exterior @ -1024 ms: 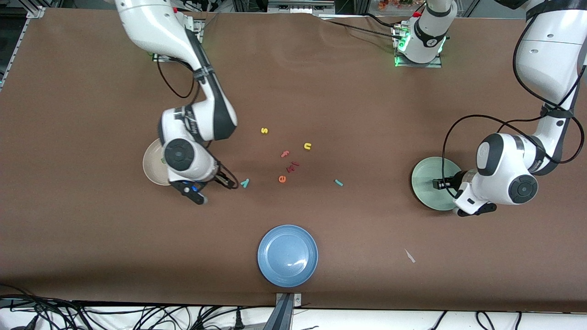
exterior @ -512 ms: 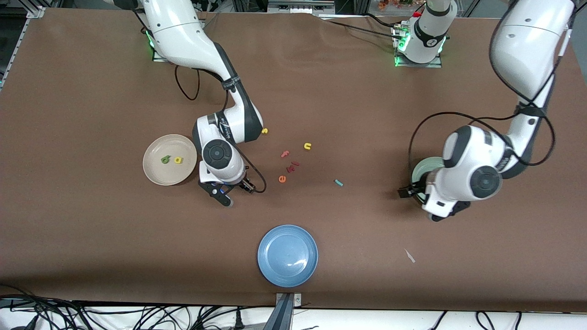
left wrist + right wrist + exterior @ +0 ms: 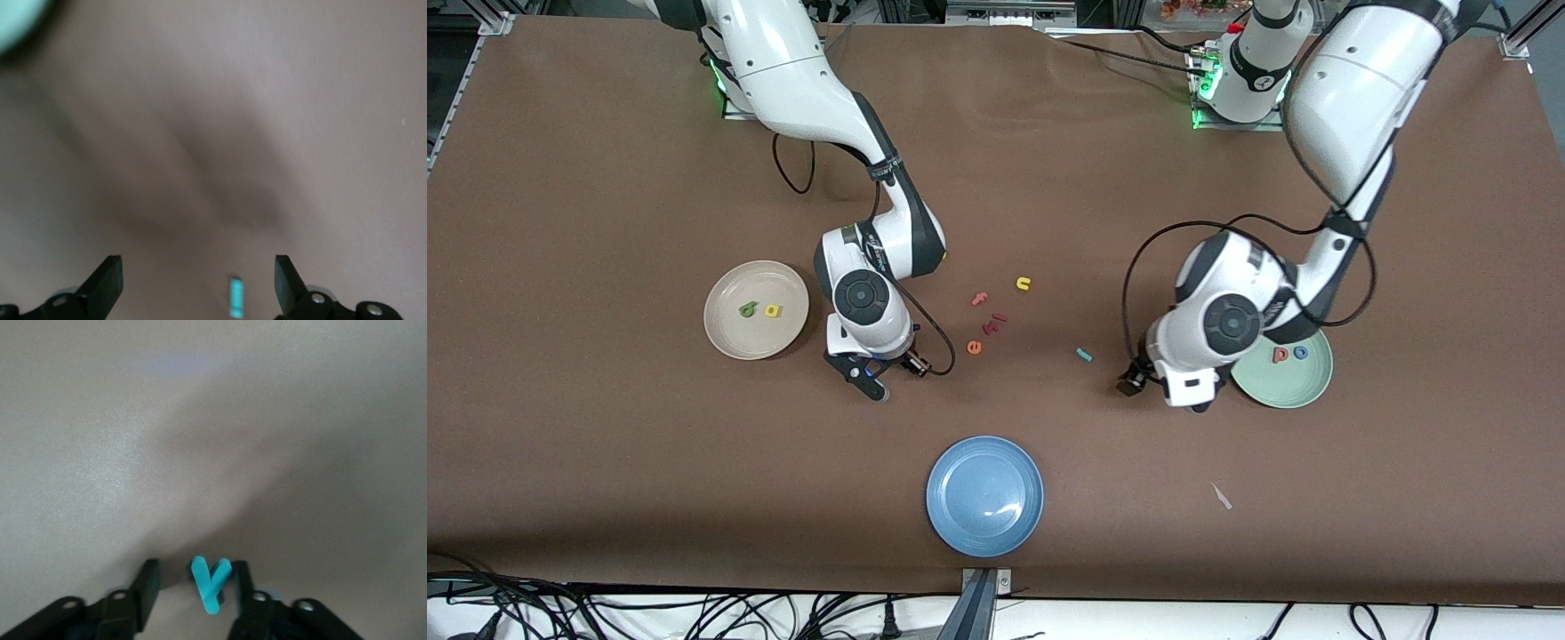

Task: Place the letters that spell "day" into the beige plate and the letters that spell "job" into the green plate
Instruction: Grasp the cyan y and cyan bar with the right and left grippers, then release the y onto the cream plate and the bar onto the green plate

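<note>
Your right gripper [image 3: 195,568] was down at the brown table [image 3: 605,489] with its jaws partly narrowed round the small teal foam "y" [image 3: 211,583]. One finger was right against an arm of the letter. The other finger [image 3: 151,577] stood a little apart from it, so the grip was not closed. Your left gripper [image 3: 197,263] was spread wide and held nothing. It hung over bare table between the thin teal foam "j" [image 3: 1083,355] and the round sage-green plate [image 3: 1285,388]. In the left wrist view the "j" [image 3: 236,298] showed between the two fingers, untouched.

Your right arm reached from its base at the table's back edge, elbow bent and wrist turned straight down. Your left arm arched high from its own base and dropped to a wrist just beside the green plate's rim.

A round blue plate [image 3: 984,496] sat close to the table's front edge, with open cloth on both sides of it. A small white scrap [image 3: 1221,496] lay toward the left arm's end. Mid-table lay an orange "e" [image 3: 974,347], dark red letters [image 3: 994,324], a pink "f" [image 3: 980,299] and a yellow "n" [image 3: 1023,284]. The green plate held the pinkish-red "b" [image 3: 1280,355] and the blue ring "o" [image 3: 1301,352]. The round cream-beige plate [image 3: 756,340], just beside your right wrist, held the green "d" [image 3: 746,309] and the yellow "a" [image 3: 772,310].
</note>
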Motion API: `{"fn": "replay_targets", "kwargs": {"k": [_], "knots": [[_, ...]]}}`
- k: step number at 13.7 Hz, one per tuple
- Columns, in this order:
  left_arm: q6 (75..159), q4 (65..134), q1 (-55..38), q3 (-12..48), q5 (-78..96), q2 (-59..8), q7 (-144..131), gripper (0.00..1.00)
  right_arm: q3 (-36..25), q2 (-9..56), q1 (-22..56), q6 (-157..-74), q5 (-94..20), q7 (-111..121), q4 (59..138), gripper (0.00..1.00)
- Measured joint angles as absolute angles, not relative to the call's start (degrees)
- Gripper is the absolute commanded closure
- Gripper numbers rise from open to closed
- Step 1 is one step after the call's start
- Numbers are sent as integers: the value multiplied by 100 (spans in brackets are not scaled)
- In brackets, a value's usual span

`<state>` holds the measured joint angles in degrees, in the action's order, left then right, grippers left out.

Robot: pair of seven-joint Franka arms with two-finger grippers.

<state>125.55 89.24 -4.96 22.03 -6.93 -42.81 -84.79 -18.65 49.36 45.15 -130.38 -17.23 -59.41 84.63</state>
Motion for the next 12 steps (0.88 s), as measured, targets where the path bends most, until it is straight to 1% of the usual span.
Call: {"fn": "replay_targets", "kwargs": {"k": [1,2,3,5,6,7,8,10,11,12], "knots": [[12742,8909,-641,2197,-693,-4412,-8759,0,-1865,4935,4515,-13044,-1723,-5941,8451,78],[12851,8871,-783,2191,-693,-4540,-8970,3,-1866,4934,4515,-13044,-1722,-5941,8446,80],[12892,8826,-906,2186,-693,-4650,-9112,15,-1867,4934,4515,-13044,-1722,-5941,8445,83],[12919,8760,-1064,2179,-693,-4795,-9315,31,-1868,4934,4515,-13043,-1722,-5941,8444,84],[12919,8743,-1094,2175,-693,-4833,-9364,36,-1872,4934,4516,-13044,-1721,-5939,8441,84],[12919,8732,-1104,2174,-693,-4860,-9392,37,-1887,4932,4516,-13042,-1719,-5934,8434,84],[12919,8727,-1103,2164,-693,-4884,-9401,44,-1925,4922,4516,-13008,-1707,-5908,8415,84],[12919,8699,-1098,2140,-693,-4924,-9402,66,-2122,4845,4519,-12648,-1666,-5604,8336,84],[12925,8676,-1101,2140,-693,-4927,-9402,80,-2278,4775,4519,-12351,-1661,-5305,8302,84],[12926,8653,-1101,2136,-693,-4927,-9402,97,-2468,4671,4516,-11977,-1658,-4915,8292,84]]}}
